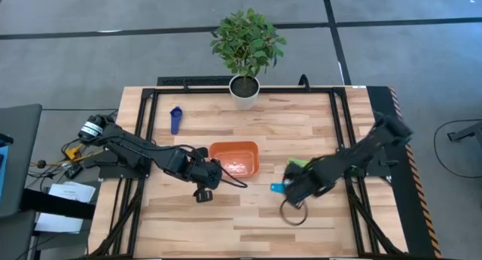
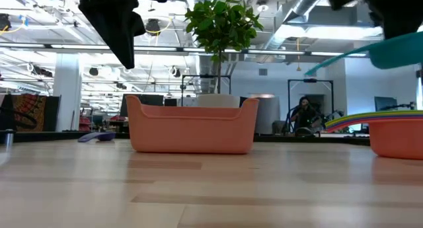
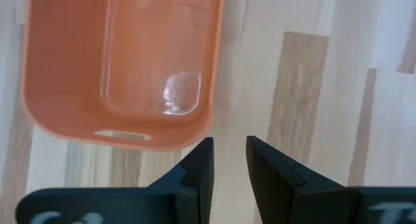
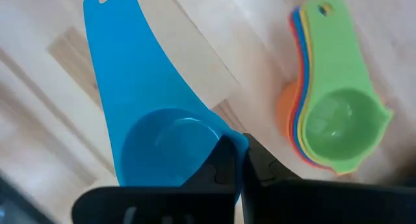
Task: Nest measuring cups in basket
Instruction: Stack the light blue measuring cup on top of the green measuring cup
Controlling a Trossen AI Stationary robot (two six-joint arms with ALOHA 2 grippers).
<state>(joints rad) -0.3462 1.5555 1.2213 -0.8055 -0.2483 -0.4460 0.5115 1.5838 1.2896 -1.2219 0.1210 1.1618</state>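
The blue cup (image 4: 153, 130) is pinched by its bowl rim between the fingers of the right gripper (image 4: 239, 160), which are clamped together on it; its long flat handle points away from the wrist. In the low view it hangs above the table (image 1: 301, 124), over the stack (image 2: 390, 125) at the right edge. That stack (image 4: 328, 117) lies just beside the blue cup, with the green cup (image 4: 338, 113) on top and yellow, red and orange edges showing under it. From above, the right gripper (image 1: 295, 186) sits right of the basket (image 1: 235, 157), with the blue handle (image 1: 278, 188) poking toward the basket.

The basket, orange, stands near the table's middle and holds no cup. The left gripper (image 1: 207, 177) hovers at its left near corner; its fingers (image 3: 198, 169) stand slightly apart with nothing between them.

A dark blue cup (image 1: 175, 119) lies alone well to the far left of the basket. A potted plant (image 1: 245, 45) stands at the far edge.
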